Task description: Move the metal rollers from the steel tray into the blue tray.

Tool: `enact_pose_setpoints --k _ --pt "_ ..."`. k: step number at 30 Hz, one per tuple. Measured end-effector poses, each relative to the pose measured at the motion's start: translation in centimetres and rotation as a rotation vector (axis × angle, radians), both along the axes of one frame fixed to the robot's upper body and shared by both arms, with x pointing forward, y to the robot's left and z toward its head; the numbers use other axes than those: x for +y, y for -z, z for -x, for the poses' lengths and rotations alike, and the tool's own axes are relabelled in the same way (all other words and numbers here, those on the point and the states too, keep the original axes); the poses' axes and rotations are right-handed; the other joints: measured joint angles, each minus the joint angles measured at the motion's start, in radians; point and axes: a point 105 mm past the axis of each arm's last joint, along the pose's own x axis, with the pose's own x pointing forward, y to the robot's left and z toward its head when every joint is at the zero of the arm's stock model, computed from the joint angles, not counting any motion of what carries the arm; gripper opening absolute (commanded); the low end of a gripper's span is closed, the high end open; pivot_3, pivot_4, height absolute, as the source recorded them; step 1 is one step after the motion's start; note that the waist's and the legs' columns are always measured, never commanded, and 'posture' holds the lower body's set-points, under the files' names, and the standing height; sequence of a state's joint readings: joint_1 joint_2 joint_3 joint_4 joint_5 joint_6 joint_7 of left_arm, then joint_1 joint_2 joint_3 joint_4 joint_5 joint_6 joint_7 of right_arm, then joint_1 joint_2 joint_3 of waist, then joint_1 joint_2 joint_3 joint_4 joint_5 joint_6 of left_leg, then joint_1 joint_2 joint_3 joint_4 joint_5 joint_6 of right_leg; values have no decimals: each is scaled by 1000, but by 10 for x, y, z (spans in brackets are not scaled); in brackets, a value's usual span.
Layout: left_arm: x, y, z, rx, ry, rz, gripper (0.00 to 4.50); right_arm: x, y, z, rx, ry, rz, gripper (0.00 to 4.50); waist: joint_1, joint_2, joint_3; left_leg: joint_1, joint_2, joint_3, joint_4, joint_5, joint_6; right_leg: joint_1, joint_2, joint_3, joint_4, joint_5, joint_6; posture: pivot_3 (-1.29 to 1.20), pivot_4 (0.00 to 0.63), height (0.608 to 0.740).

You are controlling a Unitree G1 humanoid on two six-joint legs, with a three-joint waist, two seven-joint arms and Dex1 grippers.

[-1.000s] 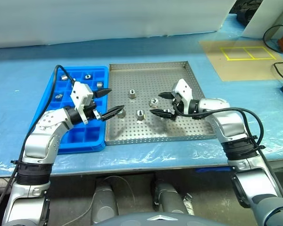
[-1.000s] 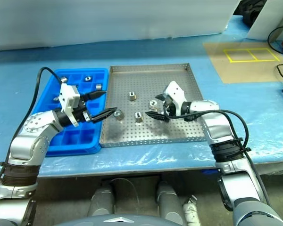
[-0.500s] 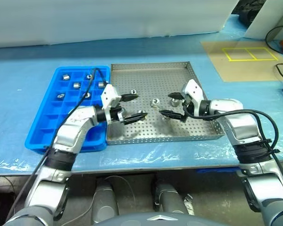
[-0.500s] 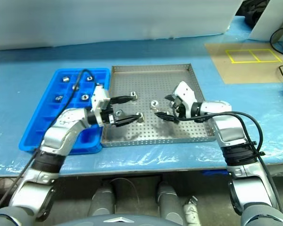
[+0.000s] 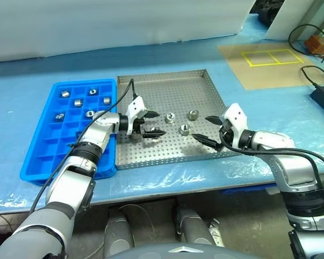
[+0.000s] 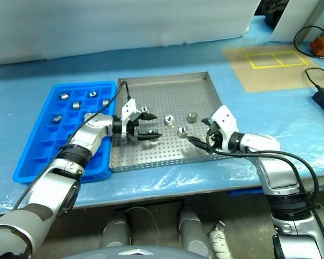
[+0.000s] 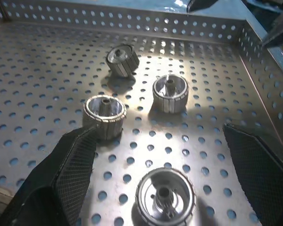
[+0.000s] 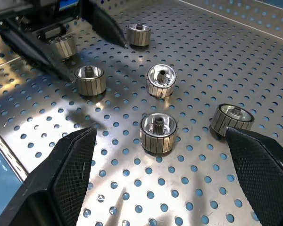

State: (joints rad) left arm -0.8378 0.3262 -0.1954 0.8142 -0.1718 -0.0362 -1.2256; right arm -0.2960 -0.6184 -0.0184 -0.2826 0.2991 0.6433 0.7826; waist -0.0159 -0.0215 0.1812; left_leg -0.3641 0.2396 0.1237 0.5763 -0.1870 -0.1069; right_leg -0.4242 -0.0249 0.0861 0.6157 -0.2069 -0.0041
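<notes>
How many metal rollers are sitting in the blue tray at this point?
6, all in the far three rows of the blue tray: two in the farthest row, two in the next, two in the third. The left arm covers some cells.

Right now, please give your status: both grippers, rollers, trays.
Left gripper open, over steel tray, rollers between and ahead of its fingers. Right gripper open, empty, near steel tray's right side. Some rollers already in blue tray. Nothing in the way.
</notes>
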Motion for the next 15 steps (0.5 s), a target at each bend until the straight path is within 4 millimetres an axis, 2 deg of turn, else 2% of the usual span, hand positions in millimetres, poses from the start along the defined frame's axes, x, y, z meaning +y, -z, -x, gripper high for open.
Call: enact_pose_setpoints --k 9,15 --pt "7 9 5 13 43 -58 4464 1 1 -1 -6 29 -23 4500 0 1 -1 0 0 0 0 -1 1 1 0 0 -2 0 0 -449 150 740" --pt "4 16 -2 8 -18 -90 4464 1 -1 -4 -17 41 -25 4500 0 7 -4 6 0 0 0 -2 2 9 -2 -1 -7 0 0 -444 150 740"
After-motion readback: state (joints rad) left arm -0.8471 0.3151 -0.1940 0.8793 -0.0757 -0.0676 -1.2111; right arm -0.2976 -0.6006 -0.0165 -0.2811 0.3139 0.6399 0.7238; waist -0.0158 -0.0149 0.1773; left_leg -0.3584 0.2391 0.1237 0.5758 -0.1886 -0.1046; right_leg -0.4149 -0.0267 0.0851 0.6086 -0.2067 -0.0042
